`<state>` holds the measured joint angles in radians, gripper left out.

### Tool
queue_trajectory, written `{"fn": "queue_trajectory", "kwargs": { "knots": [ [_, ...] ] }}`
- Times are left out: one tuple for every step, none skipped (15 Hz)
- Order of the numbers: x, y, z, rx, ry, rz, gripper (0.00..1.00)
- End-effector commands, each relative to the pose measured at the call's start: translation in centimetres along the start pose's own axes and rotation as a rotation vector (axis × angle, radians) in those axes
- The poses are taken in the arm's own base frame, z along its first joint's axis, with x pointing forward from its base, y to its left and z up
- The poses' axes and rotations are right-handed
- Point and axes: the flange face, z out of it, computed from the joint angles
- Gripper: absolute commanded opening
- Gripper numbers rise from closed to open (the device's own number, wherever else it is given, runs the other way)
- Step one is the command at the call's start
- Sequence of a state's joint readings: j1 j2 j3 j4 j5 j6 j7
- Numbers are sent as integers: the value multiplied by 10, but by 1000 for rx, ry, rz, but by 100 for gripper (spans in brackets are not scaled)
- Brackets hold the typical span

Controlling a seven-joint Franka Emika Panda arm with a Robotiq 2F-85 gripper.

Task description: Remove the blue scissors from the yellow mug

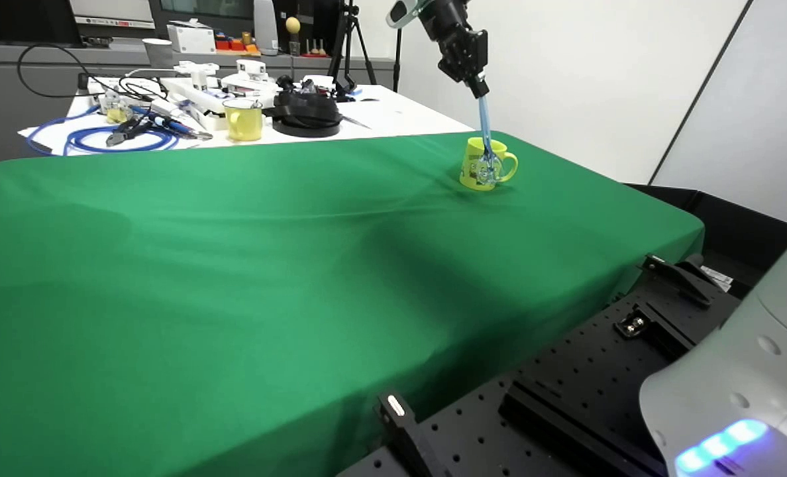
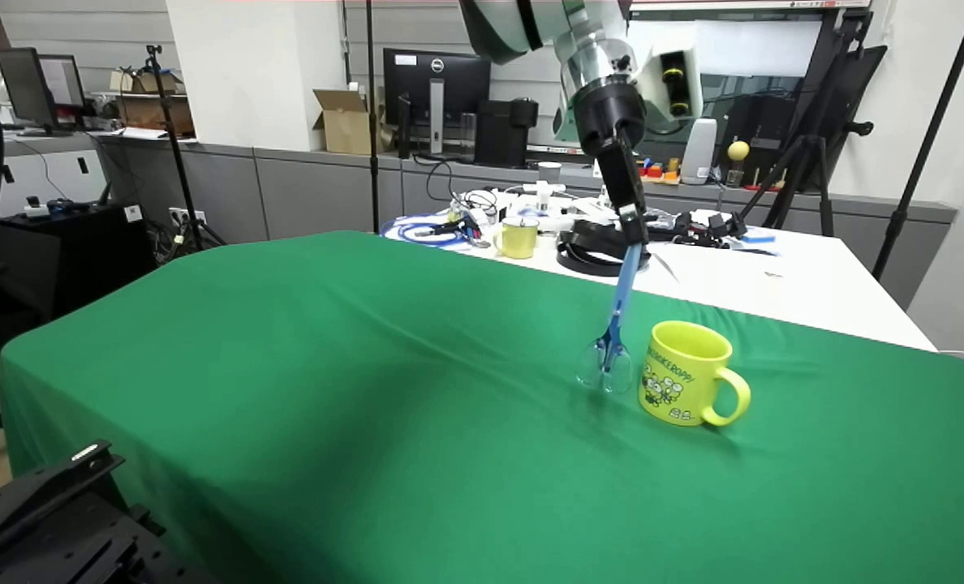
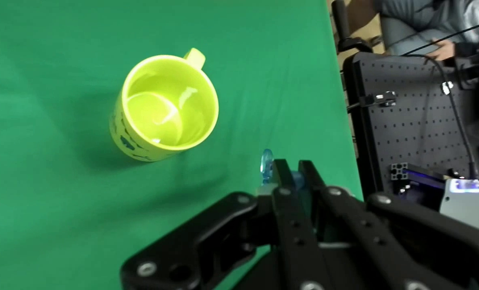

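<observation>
From beside the desk (image 2: 328,389), I observed the gripper (image 3: 293,165) closed on the blue scissors (image 2: 624,280), clamping their upper end. The scissors hung loops down over the desk, outside the yellow mug (image 2: 677,381) and clear of its rim. The mug stood upright near the desk edge facing the white table (image 2: 806,284), close to a rounded corner. A paler mug (image 2: 518,239) stood near the white table's near edge. Blue light (image 1: 721,445) glowed on the arm's base (image 1: 718,391).

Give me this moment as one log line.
gripper: closed on blue scissors; scissors: out of yellow mug, hanging beside it; mug: upright, empty inside; removal: done
</observation>
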<state>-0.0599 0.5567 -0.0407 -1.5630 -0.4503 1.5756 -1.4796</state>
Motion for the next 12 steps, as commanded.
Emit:
{"fn": "queue_trajectory", "kwargs": {
  "knots": [
    [6,36,10,111,-14,-79,2],
    [11,42,15,131,-16,-104,2],
    [15,48,19,149,-19,-121,2],
    [20,53,23,161,-20,-139,2],
    [25,58,27,171,-22,-156,2],
    [29,63,30,177,-23,-170,2],
    [33,67,34,182,-23,-185,2],
    [37,70,36,186,-24,-195,2],
    [40,73,38,190,-24,-204,2],
    [42,76,40,190,-23,-212,2],
    [44,78,42,188,-23,-218,2],
    [46,81,42,177,-22,-223,2]
  ]
}}
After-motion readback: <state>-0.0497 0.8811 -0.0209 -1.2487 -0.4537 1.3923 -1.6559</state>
